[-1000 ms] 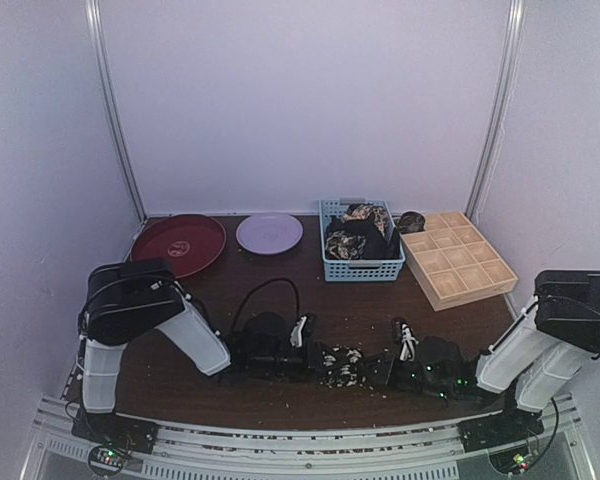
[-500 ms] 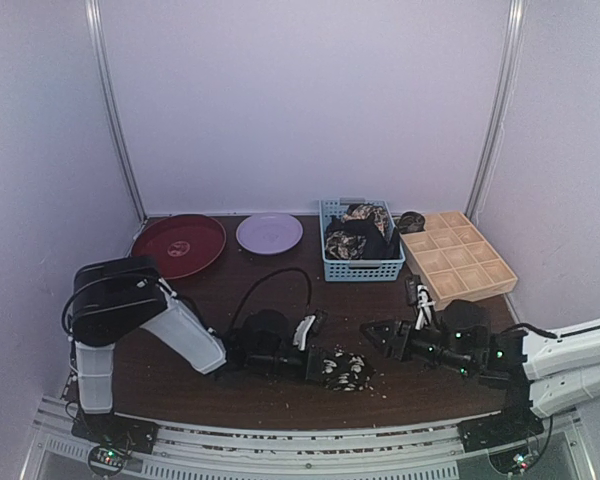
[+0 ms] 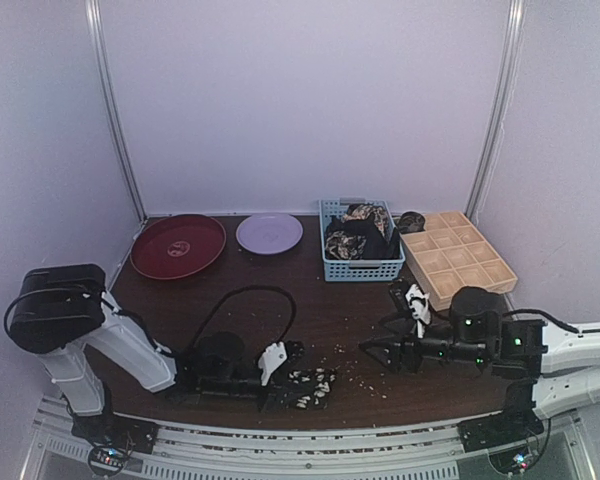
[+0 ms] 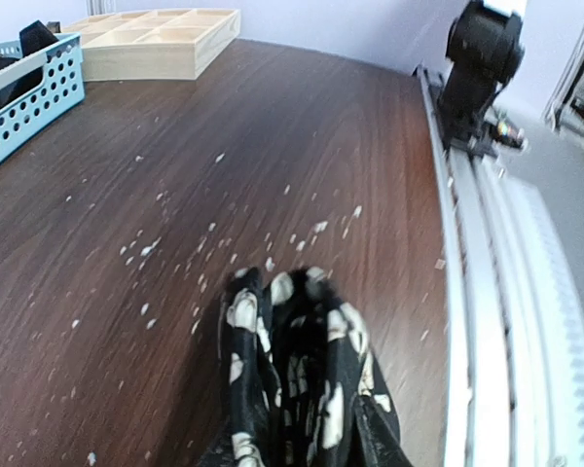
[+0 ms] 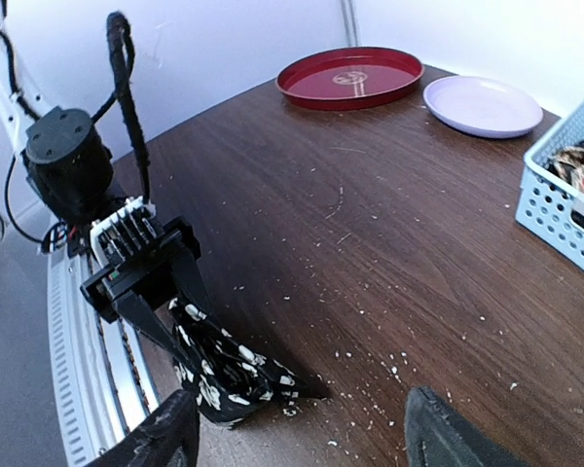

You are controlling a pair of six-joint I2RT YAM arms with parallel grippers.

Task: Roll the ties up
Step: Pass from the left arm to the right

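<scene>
Pinching 1 tie with the left gripper, down low near the front edge of the table. Squeezed tight on the near end of the cloth. Bunched into a soft dark lump with pale flowers, resting on the wood just past the fingertips. Probably held like this to stop the floppy cloth from sliding or falling open during the rolling.

Holding the right gripper near that lump, on its right side, pointing at it but not touching. Fingers spread wide, with nothing between them. Likely kept open and close by to be ready to help: to press a loose end flat or to take hold of the roll.

Looks like the middle of rolling 1 tie, not the end. Lumpy and messy, not yet a neat round roll. Hard to tell the length hidden under the left gripper.

More ties piled in the blue basket at the back, well apart from both grippers, not yet rolled. 1 small dark bundle at the far corner of the wooden tray, maybe a rolled tie, too small to tell. Little boxes in the tray, likely meant for finished rolls. A red plate and a purple plate at the back left, most likely not part of this job.

Pale crumbs scattered on the wood around the tie.

Best to go gently next: soft cloth, easy to squash, quick to come undone with a loose pinch.
</scene>
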